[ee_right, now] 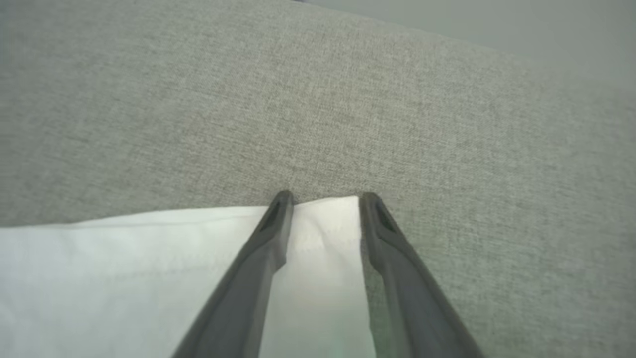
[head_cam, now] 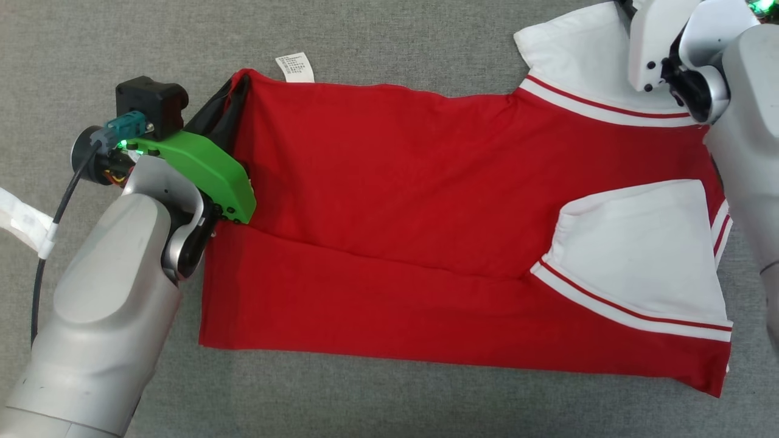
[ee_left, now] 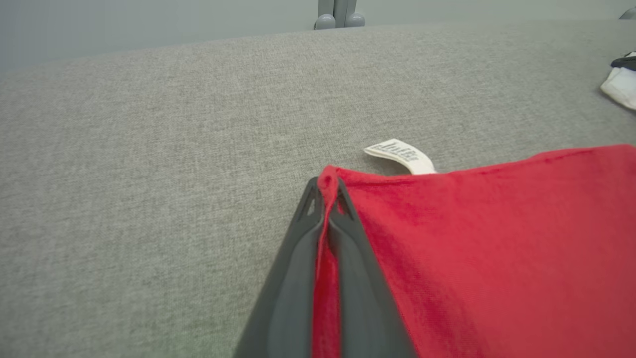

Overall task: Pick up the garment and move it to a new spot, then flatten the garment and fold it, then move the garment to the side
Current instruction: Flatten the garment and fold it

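Left hand (ee_left: 327, 191): shut tight on the garment (head_cam: 395, 182) at its red corner, beside the tag (head_cam: 295, 67).
Garment position: laid flat on the grey table (head_cam: 377, 36); inner sleeve (head_cam: 639, 249) turned in over the body.
Right hand (ee_right: 325, 199): jaws apart, astride the outer sleeve (ee_right: 149, 258) corner; nothing gripped.
Risk, left: only a thin pinch is held; it could be stripped out by a hard pull.
Risk, right: if lifted before closure, the cloth would be raised one-sided and skewed.

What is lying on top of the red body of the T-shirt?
A white sleeve with striped trim lies folded onto the red T-shirt. The cloth beneath that sleeve is covered and cannot be seen.
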You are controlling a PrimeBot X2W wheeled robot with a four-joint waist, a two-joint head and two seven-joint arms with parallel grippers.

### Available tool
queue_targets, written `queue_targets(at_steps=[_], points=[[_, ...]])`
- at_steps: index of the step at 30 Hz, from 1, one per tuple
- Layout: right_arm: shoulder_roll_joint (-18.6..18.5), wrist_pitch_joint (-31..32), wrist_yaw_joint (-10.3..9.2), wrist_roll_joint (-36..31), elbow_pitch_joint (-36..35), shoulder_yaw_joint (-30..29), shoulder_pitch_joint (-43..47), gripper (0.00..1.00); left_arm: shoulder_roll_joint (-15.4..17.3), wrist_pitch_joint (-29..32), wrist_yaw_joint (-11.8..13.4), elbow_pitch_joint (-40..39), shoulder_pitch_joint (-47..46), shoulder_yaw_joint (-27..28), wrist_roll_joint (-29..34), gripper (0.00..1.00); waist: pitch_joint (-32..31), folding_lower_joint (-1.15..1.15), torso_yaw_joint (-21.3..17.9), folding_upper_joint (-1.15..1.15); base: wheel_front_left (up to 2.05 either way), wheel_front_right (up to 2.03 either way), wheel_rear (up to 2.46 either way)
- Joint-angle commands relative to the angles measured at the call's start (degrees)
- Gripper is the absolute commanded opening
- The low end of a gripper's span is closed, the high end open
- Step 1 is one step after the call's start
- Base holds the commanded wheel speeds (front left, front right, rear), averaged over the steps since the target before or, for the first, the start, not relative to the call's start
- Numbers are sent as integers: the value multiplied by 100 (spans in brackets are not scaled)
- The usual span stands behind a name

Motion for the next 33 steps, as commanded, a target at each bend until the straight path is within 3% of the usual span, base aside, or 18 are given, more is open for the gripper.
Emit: queue_targets(at_steps=[1, 11, 19, 28, 33], points=[[24, 1, 31, 37, 180, 121, 159, 0, 62, -22, -5, 24, -127, 5, 9, 0, -18, 0, -35, 0, 0, 0, 0], [107, -1030, 15, 40, 396, 111, -163, 0, 168, -138, 4, 343, -209, 137, -136, 0, -290, 0, -216, 0, 0, 0, 0], [179, -1762, 15, 527, 223, 342, 187, 0, 285, -265, -2, 686, 11, 177, -345, 0, -736, 0, -412, 0, 0, 0, 0], [-366, -2335, 15, 1453, -1225, 1033, 1509, 0, 455, -832, -8, 362, 893, 226, -663, 0, -1295, 0, -577, 0, 0, 0, 0], [-707, -2433, 15, 1690, -2130, 1057, 2446, 0, 501, -1168, 87, -38, 1592, 350, -789, 0, -1587, 0, -607, 0, 0, 0, 0]])
